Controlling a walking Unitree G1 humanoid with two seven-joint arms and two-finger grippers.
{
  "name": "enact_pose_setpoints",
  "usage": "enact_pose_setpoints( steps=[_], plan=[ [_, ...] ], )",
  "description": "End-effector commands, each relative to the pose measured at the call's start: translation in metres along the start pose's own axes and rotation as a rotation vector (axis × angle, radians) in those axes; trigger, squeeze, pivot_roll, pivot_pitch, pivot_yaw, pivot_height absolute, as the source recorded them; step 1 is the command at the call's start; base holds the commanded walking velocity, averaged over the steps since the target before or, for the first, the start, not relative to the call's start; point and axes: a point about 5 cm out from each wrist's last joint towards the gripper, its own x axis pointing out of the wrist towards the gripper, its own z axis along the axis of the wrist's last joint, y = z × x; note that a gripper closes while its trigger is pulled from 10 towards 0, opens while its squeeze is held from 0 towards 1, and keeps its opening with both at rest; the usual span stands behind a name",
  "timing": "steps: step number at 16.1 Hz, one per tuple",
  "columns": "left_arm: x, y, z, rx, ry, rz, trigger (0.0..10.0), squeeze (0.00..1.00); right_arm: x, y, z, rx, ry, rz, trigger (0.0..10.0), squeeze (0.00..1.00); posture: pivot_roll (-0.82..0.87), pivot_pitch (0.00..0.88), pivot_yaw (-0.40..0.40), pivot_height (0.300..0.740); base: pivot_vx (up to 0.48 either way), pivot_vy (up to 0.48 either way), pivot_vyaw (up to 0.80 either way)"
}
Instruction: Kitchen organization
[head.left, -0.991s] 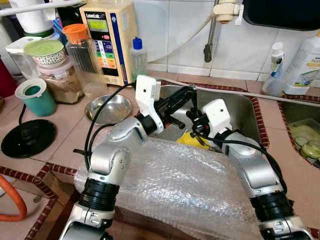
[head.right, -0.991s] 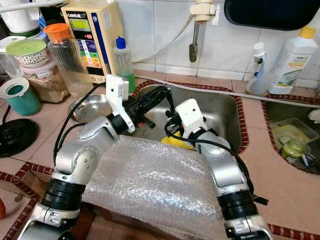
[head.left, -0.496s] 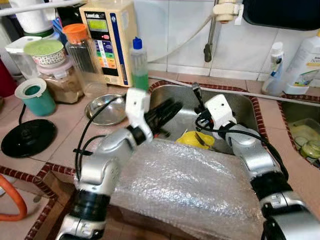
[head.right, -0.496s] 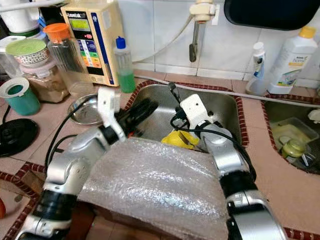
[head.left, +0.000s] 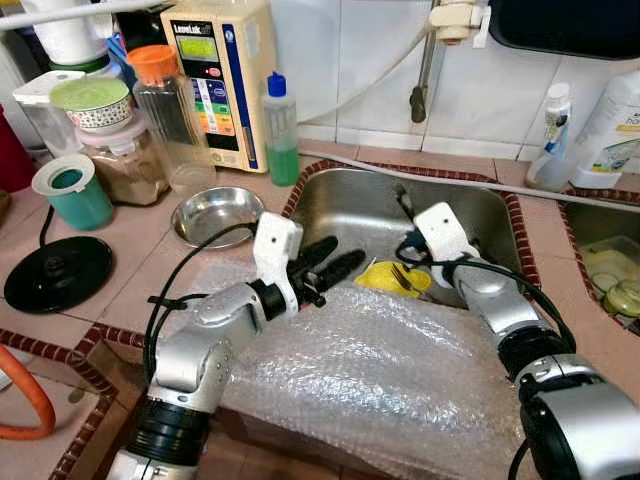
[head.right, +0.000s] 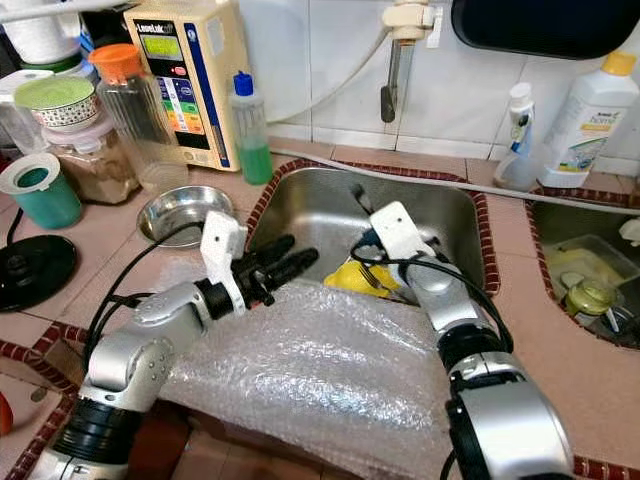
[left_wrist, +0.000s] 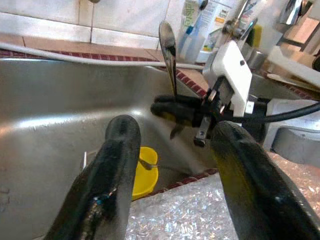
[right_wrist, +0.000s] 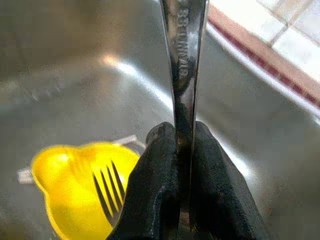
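While bubble wrap drapes the near edge of the sink, the left gripper hovers over that edge, fingers spread and empty. Deeper in the sink, the right gripper pinches a steel utensil upright above a yellow cup holding a fork. Judged early: both still await removal. Handle stamping illegible; dispenser label unreadable.

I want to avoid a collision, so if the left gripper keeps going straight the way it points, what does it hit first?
Probably the right gripper, shut on a metal utensil over the sink; the open left gripper points across at it. Depth is uncertain.
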Motion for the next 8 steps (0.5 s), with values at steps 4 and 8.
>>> enact_pose_setpoints(
  steps=[4, 8],
  plan=[
    [0.000, 0.006, -0.003, 0.066, 0.050, 0.043, 10.0, 1.00, -0.001, 0.004, -0.014, -0.034, 0.070, -0.001, 10.0, 0.00, 0.00, 0.000, 0.064, 0.740, 0.000, 0.000, 0.00],
    [-0.002, 0.007, -0.005, 0.078, 0.065, 0.040, 10.0, 1.00, -0.003, 0.008, -0.022, 0.043, 0.089, 0.017, 10.0, 1.00, 0.00, 0.000, 0.067, 0.740, 0.000, 0.000, 0.00]
  ],
)
